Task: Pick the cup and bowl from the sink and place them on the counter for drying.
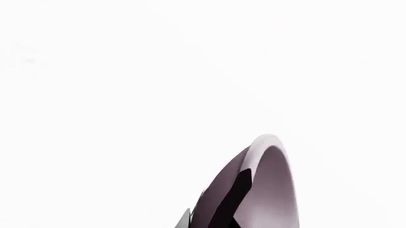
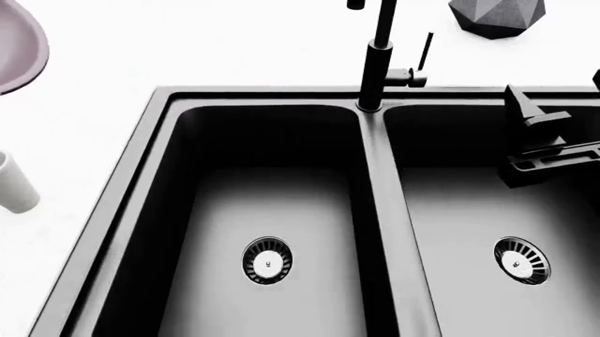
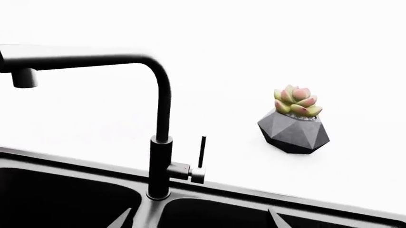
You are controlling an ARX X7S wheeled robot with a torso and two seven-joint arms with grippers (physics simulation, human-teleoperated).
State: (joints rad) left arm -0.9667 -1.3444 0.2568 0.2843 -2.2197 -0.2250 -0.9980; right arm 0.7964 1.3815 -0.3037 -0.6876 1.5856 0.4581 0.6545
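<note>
The pale pink-mauve bowl [image 1: 276, 190] is seen edge-on in the left wrist view over the white counter [image 1: 127, 95]. My left gripper [image 1: 212, 205] is shut on its rim, with a dark finger [image 1: 238, 197] inside and a grey fingertip outside. In the head view the bowl [image 2: 17, 49] shows at the far left edge, with the gripper itself out of frame. The white cup [image 2: 13, 184] stands on the counter [image 2: 187, 49] left of the black sink [image 2: 272, 210]. My right gripper [image 2: 549, 151] is open and empty over the right basin; its fingertips [image 3: 121, 219] are spread wide.
The tall black faucet [image 2: 375, 63] rises behind the divider between the basins, also shown in the right wrist view [image 3: 161, 133]. A dark grey faceted planter [image 3: 294, 130] with a succulent stands on the counter at the back right [image 2: 497, 15]. Both basins show only drain strainers [image 2: 267, 261].
</note>
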